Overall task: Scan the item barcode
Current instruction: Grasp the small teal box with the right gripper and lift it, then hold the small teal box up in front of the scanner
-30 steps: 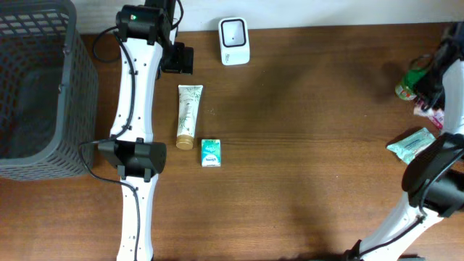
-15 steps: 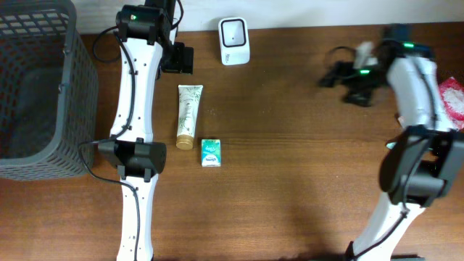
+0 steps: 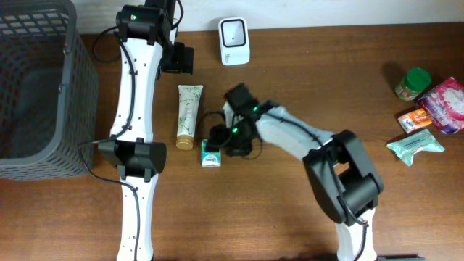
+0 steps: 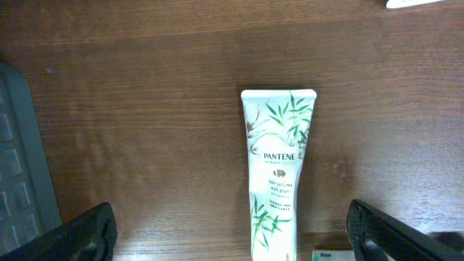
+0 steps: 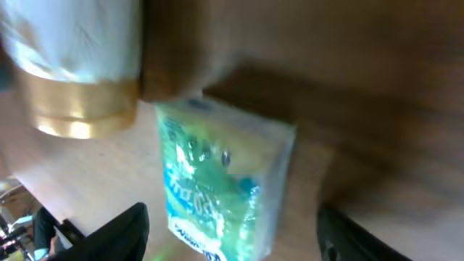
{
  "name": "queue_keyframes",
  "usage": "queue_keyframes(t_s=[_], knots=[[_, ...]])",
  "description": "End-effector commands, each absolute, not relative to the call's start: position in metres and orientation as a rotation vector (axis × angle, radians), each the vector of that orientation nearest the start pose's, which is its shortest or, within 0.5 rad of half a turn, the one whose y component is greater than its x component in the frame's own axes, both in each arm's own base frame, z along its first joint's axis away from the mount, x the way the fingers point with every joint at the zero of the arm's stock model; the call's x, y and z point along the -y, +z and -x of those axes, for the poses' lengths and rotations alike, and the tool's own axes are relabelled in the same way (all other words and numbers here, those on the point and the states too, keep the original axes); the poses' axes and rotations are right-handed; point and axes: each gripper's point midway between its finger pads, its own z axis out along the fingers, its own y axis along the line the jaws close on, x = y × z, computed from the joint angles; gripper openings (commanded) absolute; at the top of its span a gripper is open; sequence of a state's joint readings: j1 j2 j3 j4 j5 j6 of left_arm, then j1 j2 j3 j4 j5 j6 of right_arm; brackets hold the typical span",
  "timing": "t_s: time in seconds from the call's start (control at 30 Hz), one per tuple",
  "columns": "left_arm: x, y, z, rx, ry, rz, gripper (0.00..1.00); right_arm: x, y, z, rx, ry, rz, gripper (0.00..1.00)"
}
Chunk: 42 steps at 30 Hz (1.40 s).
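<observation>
Scanning is well along: the right tool (image 5: 232, 233), jaws wide, straddles the green pack (image 5: 217, 181) on the tabletop (image 3: 326, 87) without gripping it, and carrying it to the scanner (image 3: 234, 41) is left to do

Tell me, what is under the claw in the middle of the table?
A small green packet lies under the right gripper, beside the tube's gold cap. Overhead, the gripper hides part of it.

The small green-and-white pack (image 3: 210, 157) lies flat, label up, well apart from the white scanner (image 3: 234, 41).
</observation>
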State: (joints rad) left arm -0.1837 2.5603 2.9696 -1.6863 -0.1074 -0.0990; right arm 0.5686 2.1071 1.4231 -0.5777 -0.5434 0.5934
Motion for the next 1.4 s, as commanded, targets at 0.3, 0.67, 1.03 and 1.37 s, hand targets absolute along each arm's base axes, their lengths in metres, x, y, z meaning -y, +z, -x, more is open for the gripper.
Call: queue_keyframes(t_s=[0.3,0.67,1.03,1.37], knots=[[0.075,0.179,-0.507,-2.828,0.079,-0.081,0.99,-0.337,0.038,-0.304,-2.992,1.242,0.293,0.04],[0.075,0.179,-0.507,-2.828,0.079,-0.081,0.99,-0.286,0.073,-0.261,-2.722,1.637,0.935,0.04],[0.075,0.179,-0.507,-2.828,0.079,-0.081,0.99,-0.174,0.205,-0.548,-2.283,-0.179,0.346,0.04],[0.075,0.179,-0.507,-2.828,0.079,-0.081,0.99,-0.220,0.164,-0.645,-1.880,-0.259,0.551,0.04]])
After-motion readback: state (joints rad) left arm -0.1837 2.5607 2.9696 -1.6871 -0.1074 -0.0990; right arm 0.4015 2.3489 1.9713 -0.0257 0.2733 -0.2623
